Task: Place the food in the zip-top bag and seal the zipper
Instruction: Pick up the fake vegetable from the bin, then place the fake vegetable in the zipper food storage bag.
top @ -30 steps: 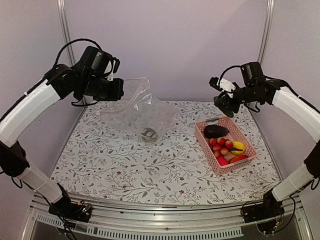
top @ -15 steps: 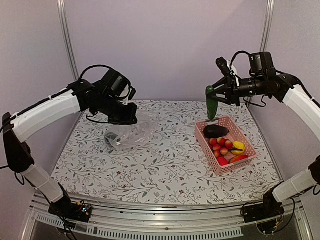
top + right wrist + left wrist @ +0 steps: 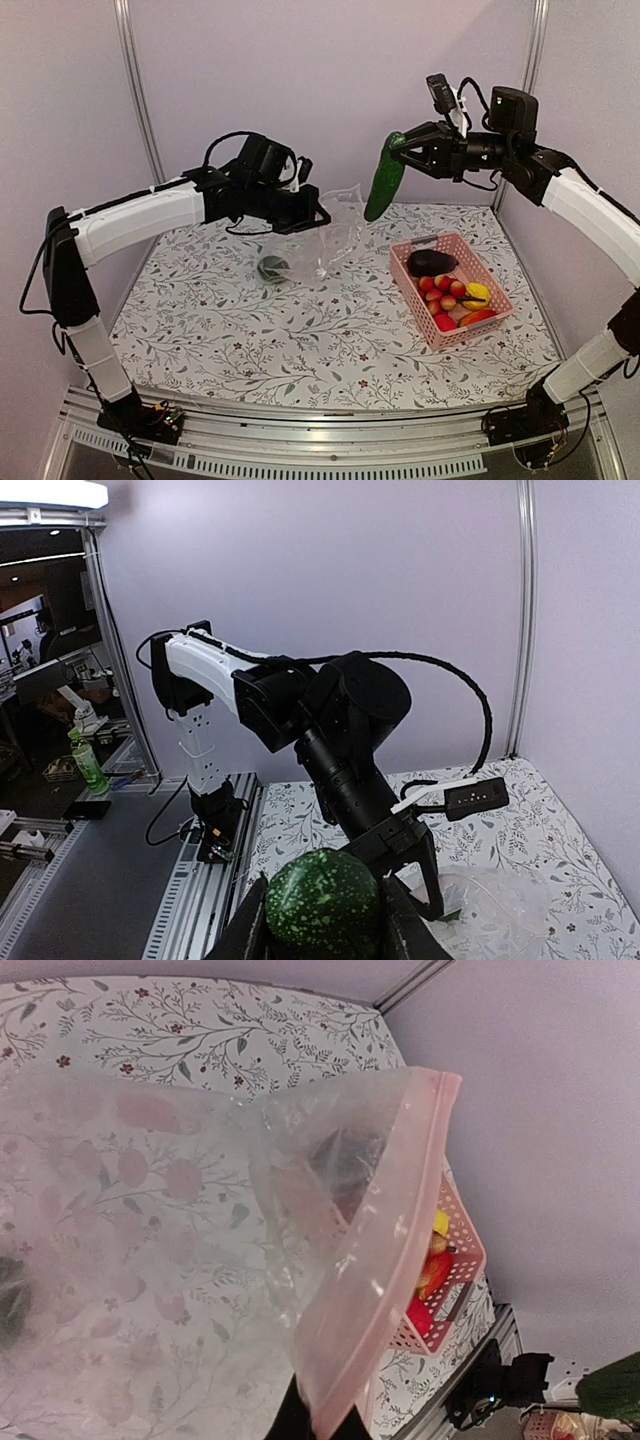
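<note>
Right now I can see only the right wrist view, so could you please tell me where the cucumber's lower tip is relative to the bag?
Observer: In the top view the cucumber hangs tilted from the right gripper. Its lower tip shows just right of the zip-top bag, not inside it.
Operator: Thank you. How is the bag held?
Observer: The left gripper pinches the pink-tinted zipper strip, holding that edge up off the table.
Operator: Is anything inside it?
Observer: One dark piece lies in its low end.
</note>
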`<action>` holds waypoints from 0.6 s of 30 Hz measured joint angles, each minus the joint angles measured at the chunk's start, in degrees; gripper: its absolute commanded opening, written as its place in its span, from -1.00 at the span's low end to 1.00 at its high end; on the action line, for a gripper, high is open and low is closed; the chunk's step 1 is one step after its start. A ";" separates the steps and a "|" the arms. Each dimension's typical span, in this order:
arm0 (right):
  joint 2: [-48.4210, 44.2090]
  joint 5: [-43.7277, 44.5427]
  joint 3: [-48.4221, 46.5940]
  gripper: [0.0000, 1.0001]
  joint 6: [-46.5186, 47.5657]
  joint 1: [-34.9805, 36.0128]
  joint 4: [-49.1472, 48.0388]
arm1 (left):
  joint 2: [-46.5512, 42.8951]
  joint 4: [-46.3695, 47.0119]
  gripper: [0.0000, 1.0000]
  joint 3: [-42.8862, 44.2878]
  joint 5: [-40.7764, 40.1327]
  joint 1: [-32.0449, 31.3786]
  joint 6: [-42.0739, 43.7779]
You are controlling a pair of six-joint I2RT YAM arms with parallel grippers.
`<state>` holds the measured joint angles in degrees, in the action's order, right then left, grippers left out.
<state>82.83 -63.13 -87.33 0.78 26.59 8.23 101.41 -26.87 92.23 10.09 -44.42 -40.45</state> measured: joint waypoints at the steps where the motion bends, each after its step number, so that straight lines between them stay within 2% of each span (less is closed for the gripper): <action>1: 1.03 0.02 0.26 -0.97 -1.51 0.37 -2.40 | 0.13 0.92 -1.00 0.00 0.31 0.00 -0.39; 11: 8.79 3.10 7.04 -0.88 -6.10 1.11 -17.22 | 1.38 5.99 -1.00 1.18 3.43 0.09 -3.37; 14: 11.37 4.28 7.82 -0.60 -7.02 1.11 -20.96 | 1.38 6.45 -1.00 1.18 3.87 0.26 -3.76; 16: 13.00 4.79 7.82 -0.20 -7.69 1.11 -22.97 | 1.38 6.60 -1.00 1.18 4.04 0.37 -4.02; 18: 14.21 5.29 7.85 0.02 -8.46 1.11 -24.06 | 1.38 6.86 -1.00 1.16 4.04 0.46 -4.22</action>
<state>97.03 -57.84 -79.48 -7.68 27.70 -15.84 102.78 -20.01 93.38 14.13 -43.97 -44.66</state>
